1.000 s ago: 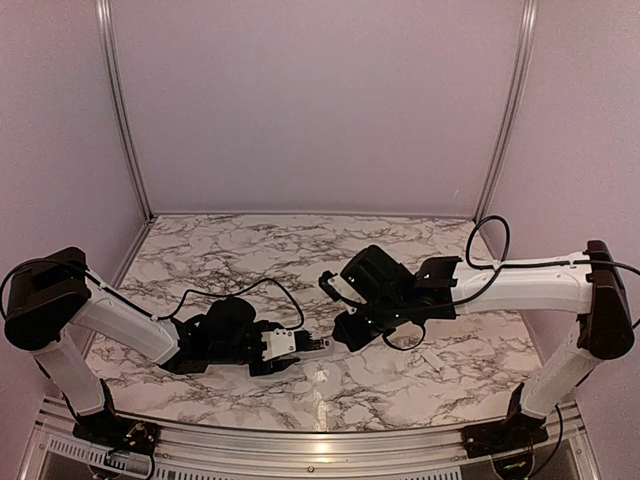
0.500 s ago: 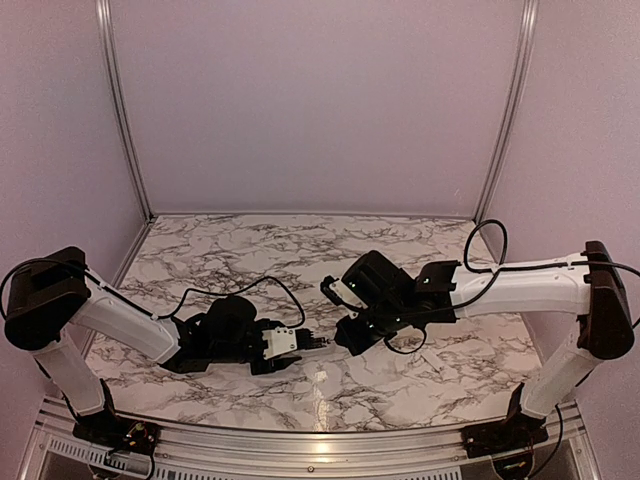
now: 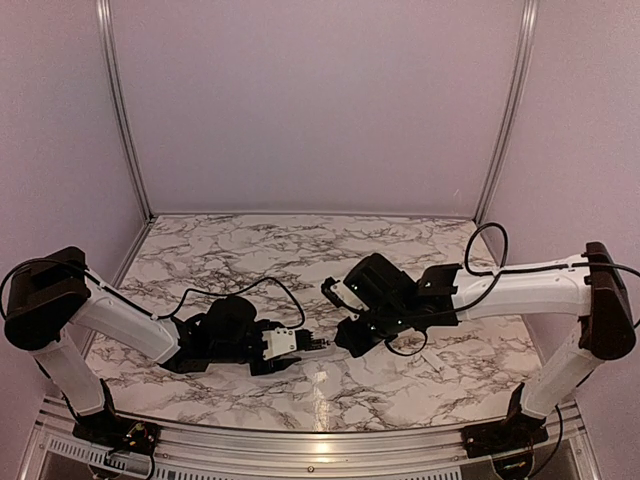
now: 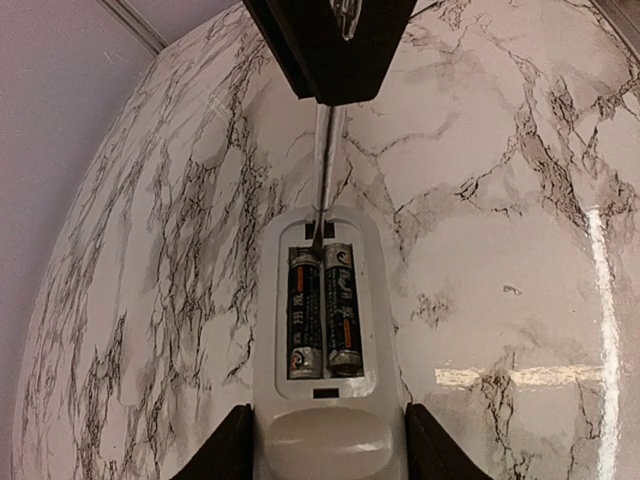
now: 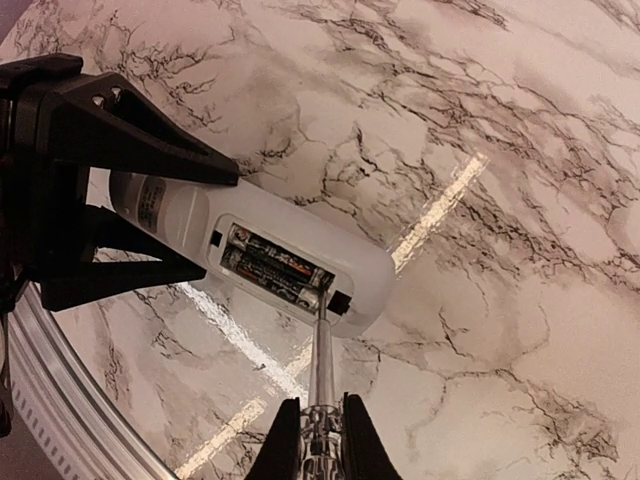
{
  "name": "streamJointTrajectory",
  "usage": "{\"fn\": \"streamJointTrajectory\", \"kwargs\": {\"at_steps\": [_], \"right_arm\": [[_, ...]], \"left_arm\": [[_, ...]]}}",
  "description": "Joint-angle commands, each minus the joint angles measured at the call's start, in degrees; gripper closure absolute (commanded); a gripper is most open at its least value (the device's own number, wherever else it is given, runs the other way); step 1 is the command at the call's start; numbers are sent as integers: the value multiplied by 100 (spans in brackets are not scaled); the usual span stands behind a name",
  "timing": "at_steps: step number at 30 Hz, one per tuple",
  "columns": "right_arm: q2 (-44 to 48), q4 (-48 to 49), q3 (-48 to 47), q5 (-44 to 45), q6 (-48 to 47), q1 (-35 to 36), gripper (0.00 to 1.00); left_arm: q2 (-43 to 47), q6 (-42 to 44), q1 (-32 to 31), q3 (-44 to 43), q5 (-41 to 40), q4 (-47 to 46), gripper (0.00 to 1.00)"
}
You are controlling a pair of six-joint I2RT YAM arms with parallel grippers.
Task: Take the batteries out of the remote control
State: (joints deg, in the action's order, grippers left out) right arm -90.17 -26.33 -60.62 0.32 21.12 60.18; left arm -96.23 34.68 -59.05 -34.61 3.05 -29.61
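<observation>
Lengthwise, remote control [image 5: 190, 215] toward right hand [image 5: 320, 445].

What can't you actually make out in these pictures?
1. Top view: the remote control is a white speck; its batteries are too small to see there.
2. Left wrist view: the bottom edge cuts off the remote's near end.
3. Right wrist view: the left pincer hides the remote's far end.
4. Both wrist views: whether the stick held by the right pincer touches a battery is too fine to tell.

The remote control [image 4: 325, 400] is clamped in the left gripper [image 4: 328, 445], batteries [image 4: 304, 312] exposed, a thin stick [image 4: 322, 170] set at their far end.
</observation>
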Motion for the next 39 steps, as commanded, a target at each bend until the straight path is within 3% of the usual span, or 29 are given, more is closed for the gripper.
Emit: {"fn": "streamJointTrajectory", "kwargs": {"at_steps": [1, 39], "right_arm": [[308, 447, 169, -219, -4, -37, 100], [1548, 1539, 1337, -963, 125, -33, 100]], "left_arm": [[232, -83, -37, 31, 315, -201, 100], [992, -183, -37, 417, 1107, -388, 100]]}}
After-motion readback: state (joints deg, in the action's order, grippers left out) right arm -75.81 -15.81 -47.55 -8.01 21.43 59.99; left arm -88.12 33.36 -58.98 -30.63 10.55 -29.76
